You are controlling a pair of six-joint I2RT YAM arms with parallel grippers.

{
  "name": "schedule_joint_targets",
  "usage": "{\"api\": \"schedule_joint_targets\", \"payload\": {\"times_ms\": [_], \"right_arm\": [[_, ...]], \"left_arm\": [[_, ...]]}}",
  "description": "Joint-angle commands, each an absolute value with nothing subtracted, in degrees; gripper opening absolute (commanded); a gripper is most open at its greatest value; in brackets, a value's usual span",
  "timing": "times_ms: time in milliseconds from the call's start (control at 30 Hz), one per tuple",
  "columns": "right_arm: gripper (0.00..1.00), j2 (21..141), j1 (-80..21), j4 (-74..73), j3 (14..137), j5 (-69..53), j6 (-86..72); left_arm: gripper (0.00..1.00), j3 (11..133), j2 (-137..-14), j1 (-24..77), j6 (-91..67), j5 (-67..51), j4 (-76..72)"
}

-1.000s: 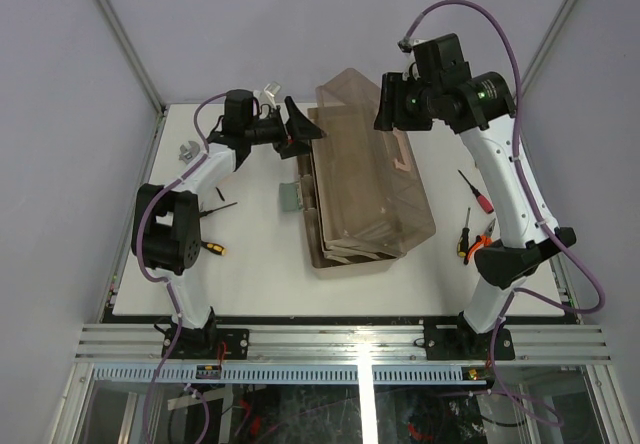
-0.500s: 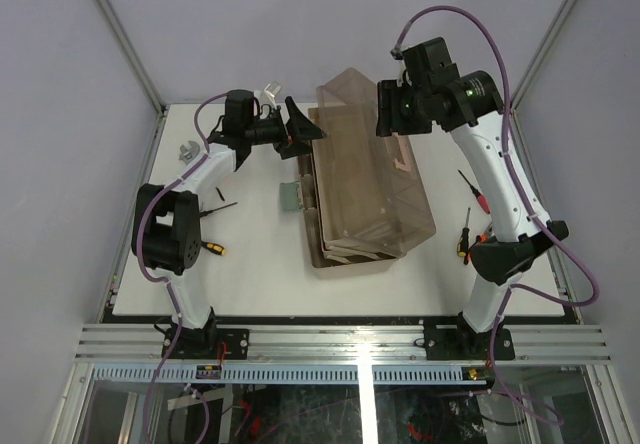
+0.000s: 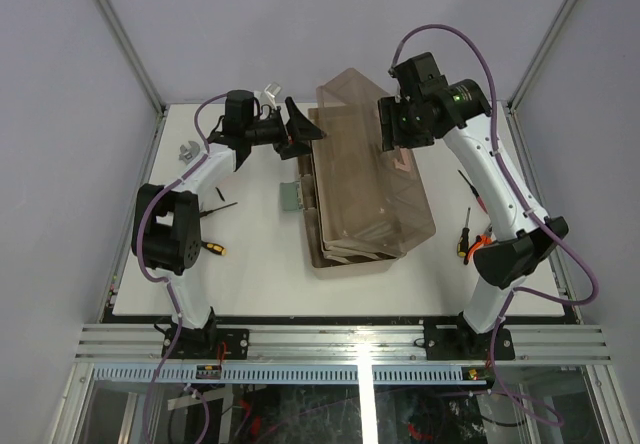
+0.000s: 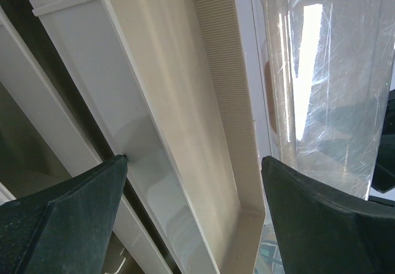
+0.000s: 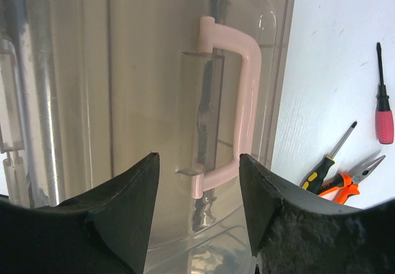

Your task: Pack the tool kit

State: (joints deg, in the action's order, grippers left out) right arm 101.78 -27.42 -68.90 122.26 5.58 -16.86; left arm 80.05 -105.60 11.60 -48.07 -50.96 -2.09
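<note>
Note the tool box [image 3: 365, 194] at table centre, its clear lid [image 3: 370, 154] apparently raised over the beige base. Record the left gripper [image 3: 300, 129] at the box's 10 o'clock edge, released, fingers [image 4: 68, 218] spread wide astride the base rim [image 4: 216, 120] without visibly touching it. Record the right gripper [image 3: 392, 124] above the lid toward 1 o'clock, also released, with the pink handle [image 5: 247, 101] lying just beyond the gap between its fingers. Log loose tools at 3 o'clock of the box: red screwdriver [image 5: 384, 116], yellow-and-black screwdriver [image 5: 330, 157], orange pliers [image 5: 355, 175]. Log a yellow-handled tool [image 3: 212, 248] at 9 o'clock.

Judge the step in hand as steadying the box and managing the lid for loading. Brace the base rim with the left claw first, gripping lightly. Centre the right claw over the handle's straight bar before closing, and descend squarely to avoid skidding on the slick plastic. Watch for lid flex and for the box sliding toward 3 o'clock.
</note>
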Motion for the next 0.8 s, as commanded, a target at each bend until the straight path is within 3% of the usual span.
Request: {"api": "schedule_joint_targets", "payload": {"times_ms": [0,333,767], "right_arm": [[0.61,98.9,-27.8,-66.0,124.2,6.0,-16.9],[0.61,91.5,-33.3,-61.2,123.8,10.3,-11.3],[0.68,104.4,-58.2,-55.8,133.6,43.6,2.8]], "left_arm": [[0.89,82.6,-105.1,12.5,-47.6,-52.5,-2.1],[0.89,83.1,-105.1,12.8,-46.5,-50.3,-0.1],[0.89,83.1,-104.9,13.0,-45.4,-48.4,1.9]]}}
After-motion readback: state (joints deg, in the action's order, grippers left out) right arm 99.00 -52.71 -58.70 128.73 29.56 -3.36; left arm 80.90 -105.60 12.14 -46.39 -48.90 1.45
